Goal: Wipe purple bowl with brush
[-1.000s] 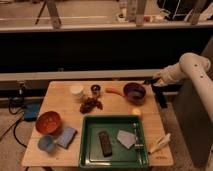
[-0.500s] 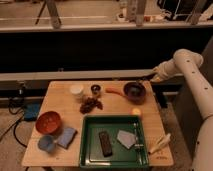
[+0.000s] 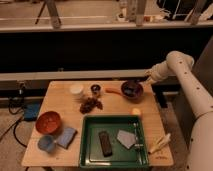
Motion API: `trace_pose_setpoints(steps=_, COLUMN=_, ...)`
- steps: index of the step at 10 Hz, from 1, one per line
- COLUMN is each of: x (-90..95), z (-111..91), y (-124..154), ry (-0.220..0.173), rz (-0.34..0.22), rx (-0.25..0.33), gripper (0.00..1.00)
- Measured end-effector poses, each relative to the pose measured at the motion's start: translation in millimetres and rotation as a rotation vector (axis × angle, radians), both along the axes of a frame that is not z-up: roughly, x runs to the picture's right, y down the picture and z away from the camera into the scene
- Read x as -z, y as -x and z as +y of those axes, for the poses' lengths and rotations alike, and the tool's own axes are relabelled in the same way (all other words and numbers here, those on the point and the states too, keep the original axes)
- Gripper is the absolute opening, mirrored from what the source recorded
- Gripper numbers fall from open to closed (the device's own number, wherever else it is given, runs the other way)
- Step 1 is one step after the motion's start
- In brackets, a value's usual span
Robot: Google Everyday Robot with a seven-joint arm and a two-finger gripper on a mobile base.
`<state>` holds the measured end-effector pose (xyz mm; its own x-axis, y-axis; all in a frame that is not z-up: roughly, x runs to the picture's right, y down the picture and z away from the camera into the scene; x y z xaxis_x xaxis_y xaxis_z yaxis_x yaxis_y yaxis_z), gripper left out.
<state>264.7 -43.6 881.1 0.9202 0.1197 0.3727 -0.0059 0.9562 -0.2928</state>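
Brush (image 3: 131, 90) sits greyish inside the round dark purple bowl (image 3: 132, 90), its axis unclear. The gripper (image 3: 148, 78) hovers beside the rim; finger state cannot be told.

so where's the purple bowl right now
The purple bowl sits at the table's far right edge, beside a small orange item on its left, behind the green tray. The gripper hovers just right of its rim.

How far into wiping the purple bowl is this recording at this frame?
Early to middle. The arm has reached the table's far right, with the tool just beyond the purple bowl. A dark object, possibly the brush, lies inside the bowl. Whether wiping has begun cannot be told, so wiping looks left to do.
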Motion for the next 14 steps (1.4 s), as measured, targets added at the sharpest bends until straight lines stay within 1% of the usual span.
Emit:
trace_pose_setpoints(steps=2, x=16.5, z=12, y=1, ry=0.002, rz=-0.008, rx=0.018, gripper=0.0)
trace_pose_setpoints(steps=3, x=30.7, z=14, y=-4, ry=-0.006, rz=-0.001, rx=0.02, gripper=0.0)
trace_pose_setpoints(steps=5, x=46.6, z=11, y=-17, ry=-0.025, rz=0.024, rx=0.015, gripper=0.0)
trace_pose_setpoints(steps=8, x=55.5, z=-2, y=-37, ry=-0.05, rz=0.066, rx=0.011, gripper=0.0)
trace_pose_setpoints(steps=9, x=53.6, z=-12, y=-39, ry=-0.057, rz=0.077, rx=0.012, gripper=0.0)
trace_pose_setpoints(steps=11, x=36.3, z=-30, y=-34, ry=-0.067, rz=0.087, rx=0.031, gripper=0.0)
trace_pose_setpoints(steps=12, x=28.8, z=-34, y=-30, ry=-0.069, rz=0.087, rx=0.038, gripper=0.0)
trace_pose_setpoints(steps=13, x=19.3, z=-36, y=-24, ry=-0.068, rz=0.082, rx=0.048, gripper=0.0)
trace_pose_setpoints(steps=14, x=14.0, z=-35, y=-19, ry=-0.067, rz=0.077, rx=0.055, gripper=0.0)
